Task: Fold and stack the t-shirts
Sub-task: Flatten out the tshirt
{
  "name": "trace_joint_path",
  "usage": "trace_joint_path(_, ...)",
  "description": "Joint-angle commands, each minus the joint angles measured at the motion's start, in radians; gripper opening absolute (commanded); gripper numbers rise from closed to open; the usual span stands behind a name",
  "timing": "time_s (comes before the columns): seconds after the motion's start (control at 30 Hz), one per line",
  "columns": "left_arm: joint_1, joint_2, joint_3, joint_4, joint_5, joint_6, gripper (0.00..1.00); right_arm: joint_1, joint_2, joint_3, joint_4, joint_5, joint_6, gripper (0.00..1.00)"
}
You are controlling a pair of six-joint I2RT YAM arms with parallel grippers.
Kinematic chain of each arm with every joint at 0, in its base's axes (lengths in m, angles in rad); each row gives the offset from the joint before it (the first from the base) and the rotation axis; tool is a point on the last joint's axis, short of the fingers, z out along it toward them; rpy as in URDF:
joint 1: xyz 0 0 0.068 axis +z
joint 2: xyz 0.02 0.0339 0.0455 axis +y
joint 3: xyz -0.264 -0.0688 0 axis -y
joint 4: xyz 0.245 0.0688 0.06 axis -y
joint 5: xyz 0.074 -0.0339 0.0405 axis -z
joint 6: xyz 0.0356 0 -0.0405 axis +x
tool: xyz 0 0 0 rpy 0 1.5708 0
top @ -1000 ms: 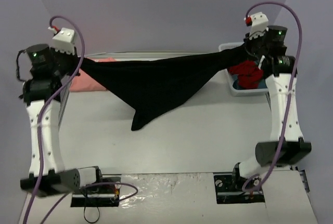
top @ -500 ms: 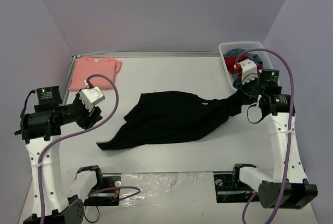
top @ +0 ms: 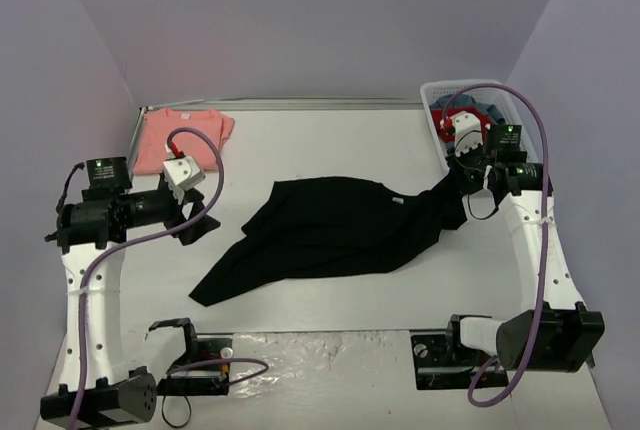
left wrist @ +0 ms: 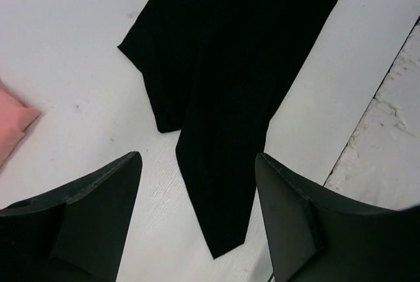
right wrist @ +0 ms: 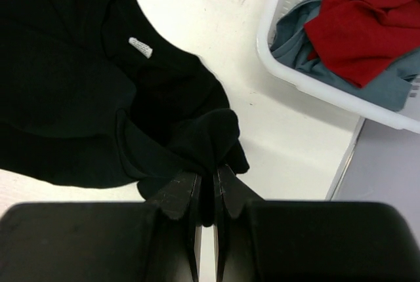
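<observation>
The black t-shirt [top: 330, 230] lies crumpled across the middle of the table, one pointed end trailing toward the front left. My right gripper [top: 456, 186] is shut on a bunched fold at the shirt's right end [right wrist: 197, 138], jaws pinching cloth, with a white neck label [right wrist: 140, 46] close by. My left gripper [top: 203, 221] hovers open to the left of the shirt and holds nothing. In the left wrist view the shirt's pointed tip [left wrist: 223, 216] lies on the table below my open left gripper [left wrist: 197, 164]. The salmon-pink t-shirt [top: 180, 138] lies flat at the back left corner.
A white basket [top: 462, 83] at the back right holds red cloth [right wrist: 367, 26] and grey-blue cloth [right wrist: 295, 29], just behind my right gripper. The table's front edge [left wrist: 387, 138] runs near the shirt's tip. Purple walls close in the sides and back.
The black t-shirt, held stretched in the air between both grippers, came down onto the table. My left gripper opened and let go of its end, then pulled back left. The right gripper kept its hold.
</observation>
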Motion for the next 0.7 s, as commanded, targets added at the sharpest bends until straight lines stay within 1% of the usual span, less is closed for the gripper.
trace_joint_path(0.0,-0.059,0.079,-0.043,0.249,0.046,-0.174,0.68,0.003,0.035,-0.012,0.032,-0.042,-0.005,0.00)
trace_joint_path(0.07,-0.120,0.160,-0.038,0.277,0.014,-0.165,0.70,0.003,0.047,-0.028,0.043,-0.051,-0.004,0.00)
trace_joint_path(0.1,-0.193,0.188,-0.032,0.276,-0.015,-0.139,0.70,0.003,0.059,-0.036,0.050,-0.054,-0.002,0.00)
trace_joint_path(0.13,-0.223,0.243,-0.025,0.279,-0.032,-0.128,0.70,0.001,0.066,-0.041,0.053,-0.055,-0.001,0.00)
trace_joint_path(0.2,-0.283,0.294,0.000,0.298,-0.065,-0.125,0.70,0.003,0.078,-0.058,0.060,-0.063,0.004,0.00)
trace_joint_path(0.3,-0.326,0.411,0.029,0.383,-0.091,-0.155,0.69,0.011,0.098,-0.068,0.073,-0.071,0.013,0.00)
trace_joint_path(0.33,-0.337,0.433,0.032,0.451,-0.109,-0.166,0.69,0.012,0.104,-0.070,0.075,-0.069,0.015,0.00)
trace_joint_path(0.37,-0.349,0.456,0.038,0.481,-0.130,-0.172,0.69,0.015,0.115,-0.070,0.076,-0.071,0.018,0.00)
trace_joint_path(0.4,-0.364,0.481,0.052,0.511,-0.158,-0.184,0.69,0.017,0.119,-0.073,0.081,-0.069,0.024,0.00)
trace_joint_path(0.43,-0.392,0.533,0.060,0.559,-0.216,-0.188,0.69,0.018,0.122,-0.076,0.083,-0.071,0.025,0.00)
trace_joint_path(0.47,-0.403,0.562,0.070,0.574,-0.241,-0.194,0.69,0.023,0.130,-0.079,0.086,-0.069,0.027,0.00)
trace_joint_path(0.5,-0.412,0.626,0.104,0.587,-0.258,-0.195,0.69,0.024,0.133,-0.085,0.092,-0.069,0.033,0.00)
trace_joint_path(0.57,-0.430,0.691,0.142,0.587,-0.258,-0.201,0.66,0.029,0.145,-0.091,0.096,-0.062,0.036,0.00)
trace_joint_path(0.6,-0.438,0.749,0.158,0.593,-0.258,-0.203,0.66,0.034,0.150,-0.093,0.101,-0.057,0.039,0.00)
trace_joint_path(0.67,-0.467,0.798,0.195,0.602,-0.282,-0.201,0.65,0.037,0.165,-0.096,0.106,-0.051,0.042,0.00)
